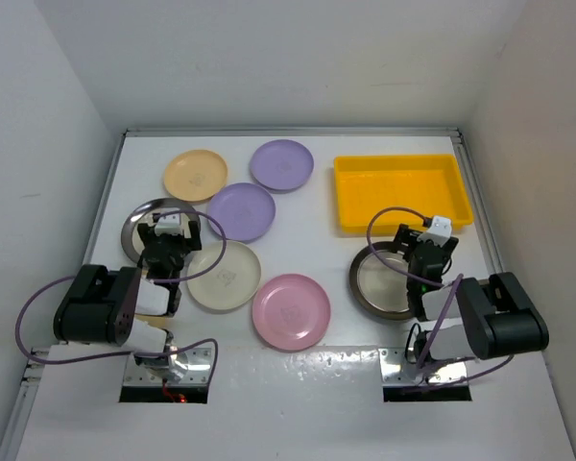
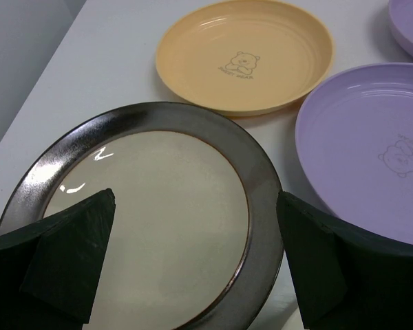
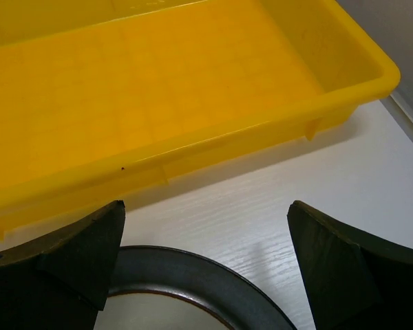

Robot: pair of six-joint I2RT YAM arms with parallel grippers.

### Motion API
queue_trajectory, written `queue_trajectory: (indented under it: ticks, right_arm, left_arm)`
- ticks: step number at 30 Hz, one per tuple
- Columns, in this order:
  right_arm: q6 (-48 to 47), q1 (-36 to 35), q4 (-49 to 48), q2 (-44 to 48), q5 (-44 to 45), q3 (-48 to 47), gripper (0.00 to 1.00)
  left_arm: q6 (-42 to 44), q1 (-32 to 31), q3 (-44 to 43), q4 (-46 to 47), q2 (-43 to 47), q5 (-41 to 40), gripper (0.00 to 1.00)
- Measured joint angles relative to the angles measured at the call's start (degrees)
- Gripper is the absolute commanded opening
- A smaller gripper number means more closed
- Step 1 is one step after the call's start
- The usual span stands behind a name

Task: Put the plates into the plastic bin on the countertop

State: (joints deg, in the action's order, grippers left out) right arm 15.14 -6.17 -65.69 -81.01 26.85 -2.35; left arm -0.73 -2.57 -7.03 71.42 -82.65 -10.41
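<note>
Spread left gripper [image 2: 196,265] over left metal plate [image 2: 165,206], spread right gripper [image 3: 206,268] over right metal plate [image 1: 370,283]; bin [image 1: 400,160] empty. Next, probably: pinch rims.

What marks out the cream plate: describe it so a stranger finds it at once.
Start at the yellow bin on the far right, then look left across the countertop. The cream plate lies in the near row, beside the left gripper, with the pink plate to its right. It alone is off-white with no dark rim.
</note>
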Motion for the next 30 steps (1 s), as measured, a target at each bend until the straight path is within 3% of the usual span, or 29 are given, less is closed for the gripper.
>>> queue_trajectory:
  ticks: [3, 5, 7, 9, 11, 13, 14, 16, 19, 23, 28, 30]
  right_arm:
    - [-1.84, -1.7, 5.16, 3.45, 0.26, -0.15, 1.0]
    - [-4.2, -5.57, 20.94, 10.47, 2.14, -4.57, 1.0]
    - [-7.67, -8.81, 36.37, 14.86, 4.9, -14.12, 1.0]
    - [-9.92, -11.21, 51.41, 15.39, 7.76, -28.3, 1.0]
    - [-8.15, -11.08, 68.78, 15.02, 5.42, -44.57, 0.69]
    - [-3.93, -4.98, 78.58, 16.9, -4.79, -53.59, 0.51]
    - [-1.2, -0.55, 81.37, 19.21, -9.25, -53.94, 0.63]
    - [5.49, 9.66, 87.38, 26.6, -15.45, -49.66, 1.0]
    - [14.69, 20.68, 96.67, 35.98, -19.76, -36.35, 0.98]
    - [22.32, 32.26, 104.98, 35.17, -27.23, -21.64, 0.77]
    - [25.68, 42.47, 106.31, 33.86, -34.25, -14.93, 0.71]
    - [26.36, 43.78, 103.54, 33.46, -38.6, -13.16, 0.58]
  left_arm:
    - [0.33, -0.17, 0.02, 0.11, 0.0, 0.11, 1.0]
    - [0.59, -0.39, -0.17, -2.38, 1.38, 1.11, 1.0]
    - [2.86, 0.42, -3.65, -16.55, 9.94, 5.77, 1.0]
    - [8.92, 0.42, -13.2, -34.18, 19.47, 11.32, 1.0]
    - [12.22, -0.15, -24.5, -45.64, 25.88, 13.55, 1.0]
    - [12.76, -0.46, -32.74, -52.06, 31.8, 14.91, 1.0]
    - [13.14, -0.57, -35.5, -54.66, 33.97, 16.09, 1.0]
    - [13.31, -0.83, -39.19, -59.58, 36.74, 18.8, 1.0]
    - [11.37, -1.92, -42.03, -64.92, 36.15, 22.67, 1.0]
    - [9.86, -3.54, -40.61, -71.71, 33.14, 24.55, 1.0]
    - [9.4, -5.31, -36.63, -78.23, 32.33, 24.59, 1.0]
    - [9.05, -5.55, -36.15, -79.1, 33.48, 24.61, 1.0]
